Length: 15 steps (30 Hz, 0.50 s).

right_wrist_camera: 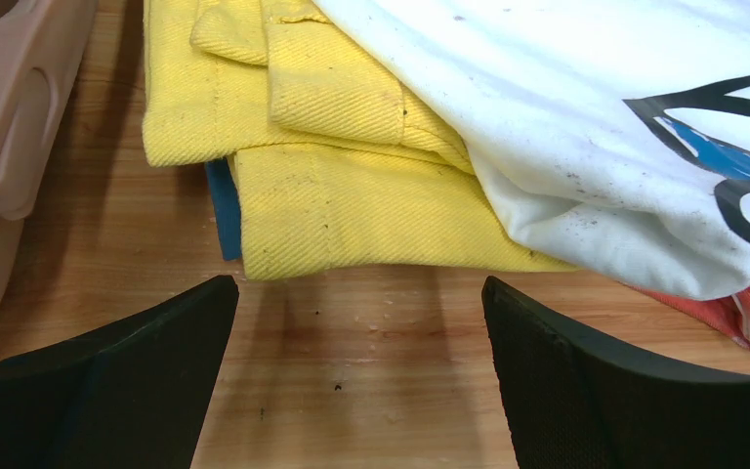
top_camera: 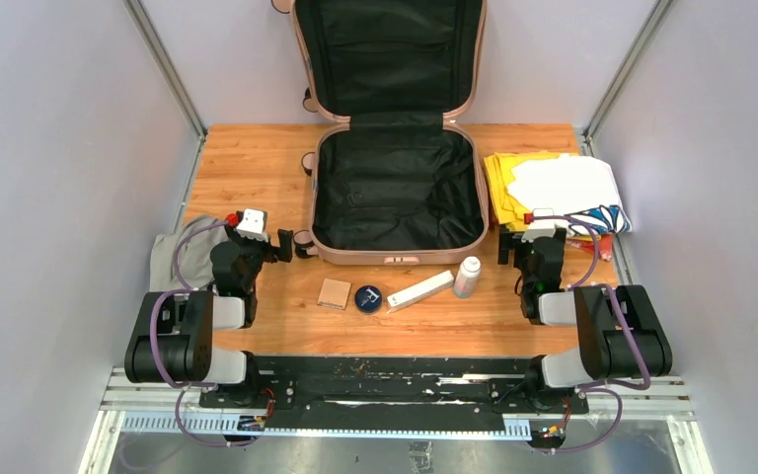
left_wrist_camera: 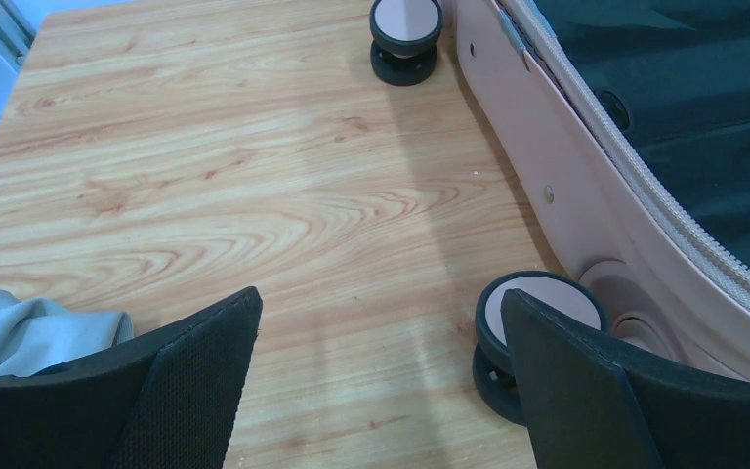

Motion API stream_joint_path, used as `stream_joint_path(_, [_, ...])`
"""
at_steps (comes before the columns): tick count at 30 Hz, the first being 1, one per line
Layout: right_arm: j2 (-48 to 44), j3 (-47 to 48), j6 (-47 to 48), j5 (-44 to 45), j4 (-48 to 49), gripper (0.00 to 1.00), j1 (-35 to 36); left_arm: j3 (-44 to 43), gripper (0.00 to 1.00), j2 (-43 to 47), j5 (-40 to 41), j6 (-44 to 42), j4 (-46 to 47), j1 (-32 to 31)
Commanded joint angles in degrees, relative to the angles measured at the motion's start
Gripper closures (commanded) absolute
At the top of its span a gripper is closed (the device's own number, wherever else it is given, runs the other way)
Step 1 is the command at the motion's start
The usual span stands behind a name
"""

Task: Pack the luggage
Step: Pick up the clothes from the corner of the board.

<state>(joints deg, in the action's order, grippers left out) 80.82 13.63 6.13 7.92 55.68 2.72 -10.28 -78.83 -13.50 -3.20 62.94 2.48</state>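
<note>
The pale pink luggage lies open in the middle of the table, its black-lined lid propped up against the back wall; both halves look empty. My left gripper is open and empty by its front-left corner. In the left wrist view the gripper hovers over bare wood, its right finger just in front of a wheel beside the shell. My right gripper is open and empty, and in its wrist view it faces folded yellow cloth under a white printed garment.
The stack of folded clothes lies right of the case. In front of it lie a tan square, a dark round tin, a white box and a white bottle. A grey cloth bundle lies far left.
</note>
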Motion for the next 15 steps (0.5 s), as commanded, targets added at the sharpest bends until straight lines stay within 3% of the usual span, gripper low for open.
stream_joint_path(1, [-0.3, 0.5, 0.0, -0.1, 0.4, 0.00, -0.2, 0.0, 0.00, -0.3, -0.1, -0.6, 1.8, -0.2])
stream_joint_path(6, [-1.7, 1.3, -0.5, 2.8, 0.1, 0.00, -0.2, 0.0, 0.00, -0.3, 0.1, -0.5, 1.8, -0.2])
stream_joint_path(7, [-4.1, 3.5, -1.4, 5.7, -5.1, 0.00, -0.1, 0.1, 0.00, -0.3, 0.2, -0.4, 1.9, -0.2])
stream_joint_path(9, [-8.5, 9.8, -5.2, 9.2, -24.4, 0.00, -0.1, 0.7, 0.00, 0.5, 0.9, 0.5, 2.4, 0.4])
stream_joint_path(11, [-11.1, 15.5, -9.1, 9.2, -35.7, 0.00, -0.1, 1.0, 0.00, 3.7, 2.0, 2.0, 0.6, 1.2])
stream_joint_path(13, [-14.0, 19.9, -13.0, 7.7, -44.4, 0.00, -0.2, -2.8, 0.00, 10.2, 2.0, 2.7, -11.2, 2.5])
stream_joint_path(15, [-17.2, 23.1, -17.0, 5.4, -50.4, 0.00, -0.2, -11.3, 0.00, 14.4, 2.6, -0.2, -31.7, 2.6])
